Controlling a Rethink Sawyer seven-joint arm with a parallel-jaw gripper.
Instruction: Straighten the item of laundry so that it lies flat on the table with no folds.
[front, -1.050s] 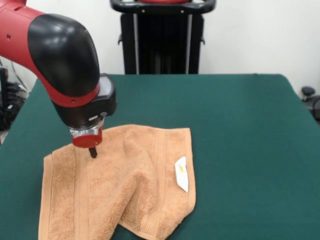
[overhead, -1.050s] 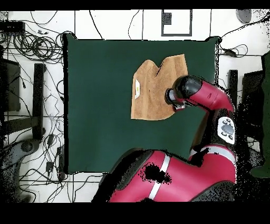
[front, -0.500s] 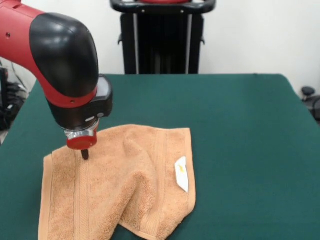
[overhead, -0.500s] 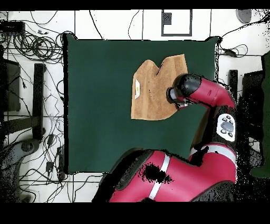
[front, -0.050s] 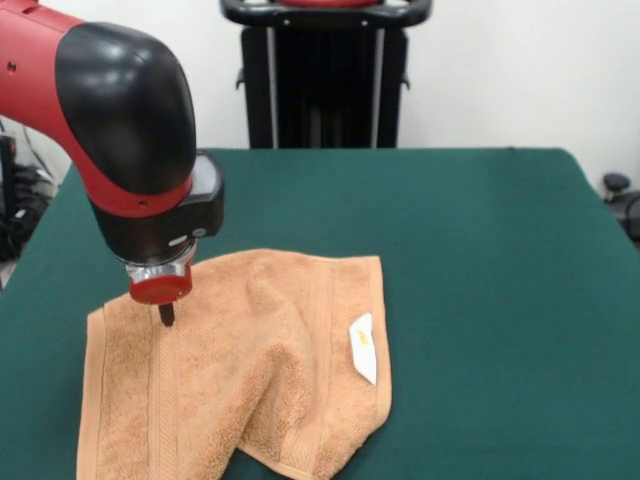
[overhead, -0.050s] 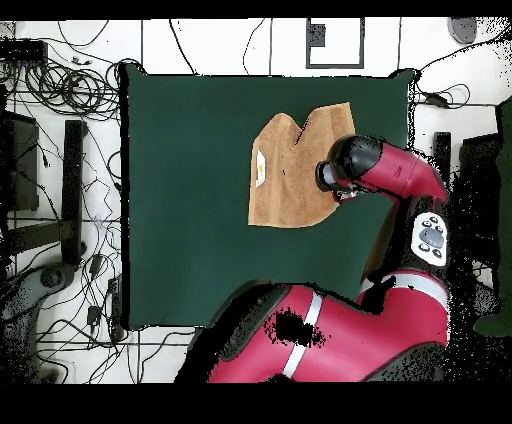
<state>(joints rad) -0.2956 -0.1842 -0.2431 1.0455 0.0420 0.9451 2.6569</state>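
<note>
The item of laundry (front, -0.050s: 250, 370), an orange-tan towel, lies on the near left part of the green table (front, -0.050s: 480, 250). Its near right side is folded over, with a raised ridge running down the middle and a white label (front, -0.050s: 363, 347) on top. My gripper (front, -0.050s: 167, 314) shows as a dark tip under a red ring, resting on or just above the towel's far left corner area. In the overhead view the towel (overhead, -0.050s: 295, 170) has a notch in its top edge, and the arm's wrist (overhead, -0.050s: 345, 170) covers its right edge and hides the gripper.
A black stand (front, -0.050s: 325, 70) rises behind the table's far edge. Cables (overhead, -0.050s: 60, 90) lie on the floor beside the table. The towel's near edge runs out of the front view at the bottom.
The gripper has shifted a little to the left in the front view, staying over the same towel corner. The towel's shape has not visibly changed.
</note>
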